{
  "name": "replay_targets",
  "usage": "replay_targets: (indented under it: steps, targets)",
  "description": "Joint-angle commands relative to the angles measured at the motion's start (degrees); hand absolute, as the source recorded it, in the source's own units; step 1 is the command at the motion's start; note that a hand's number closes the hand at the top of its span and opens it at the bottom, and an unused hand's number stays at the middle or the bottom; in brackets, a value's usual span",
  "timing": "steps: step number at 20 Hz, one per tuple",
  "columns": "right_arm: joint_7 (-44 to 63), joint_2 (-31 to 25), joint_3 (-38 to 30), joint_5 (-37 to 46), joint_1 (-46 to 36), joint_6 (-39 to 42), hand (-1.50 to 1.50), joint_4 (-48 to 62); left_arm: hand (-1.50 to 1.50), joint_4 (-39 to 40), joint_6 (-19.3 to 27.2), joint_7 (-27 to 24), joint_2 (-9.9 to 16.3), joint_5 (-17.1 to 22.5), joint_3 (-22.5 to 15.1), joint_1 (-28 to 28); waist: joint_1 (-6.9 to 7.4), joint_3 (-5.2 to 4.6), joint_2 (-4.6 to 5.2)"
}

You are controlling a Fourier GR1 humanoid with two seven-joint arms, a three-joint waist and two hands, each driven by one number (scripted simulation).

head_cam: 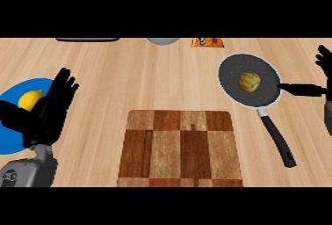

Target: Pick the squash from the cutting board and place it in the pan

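The left hand (48, 107) is being held open at the view's left, fingers straight and pointing up, above its grey forearm (29, 169). The right hand (321, 77) is being held at the right edge, fingers spread, thumb extended leftward.

The squash (250, 82), yellow-brown and ribbed, lay inside the dark round pan (232, 72) at the far right, its black handle pointing near. The checkered wooden cutting board (181, 149) lay near centre.

Even, bright light covers the wooden worktop (149, 74) with no glare. Shadows are barely there, only a faint dark edge beside the pan (228, 70).
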Motion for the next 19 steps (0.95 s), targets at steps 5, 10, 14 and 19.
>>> replay_targets:
  steps: [5, 10, 14, 19]
  targets:
    - [-11.59, -8.14, -10.09, -11.51, 9.39, 21.29, -1.5, -0.4, 0.0, 0.73, 0.23, 0.52, 0.69, -1.09, 0.77, -0.41, -0.82, 0.0, -0.08]
    - [-16.61, -12.54, -10.33, -12.41, 17.25, 31.45, -1.5, -1.36, 0.0, -2.18, -1.88, -0.22, 0.17, 1.15, 1.67, 3.12, -0.32, -0.08, -0.29]
    - [-17.08, -11.26, -9.96, -12.68, 21.35, 29.56, -1.5, -5.43, 0.0, -1.51, -0.36, 4.2, 0.3, -0.53, 2.04, -1.93, -0.49, -0.11, -0.32]
    - [-14.49, -9.71, -9.63, -14.14, 26.21, 29.52, -1.5, -12.28, 0.0, 0.51, -1.82, -0.91, -1.64, -2.24, 1.79, 0.66, -0.69, -0.16, -0.4]
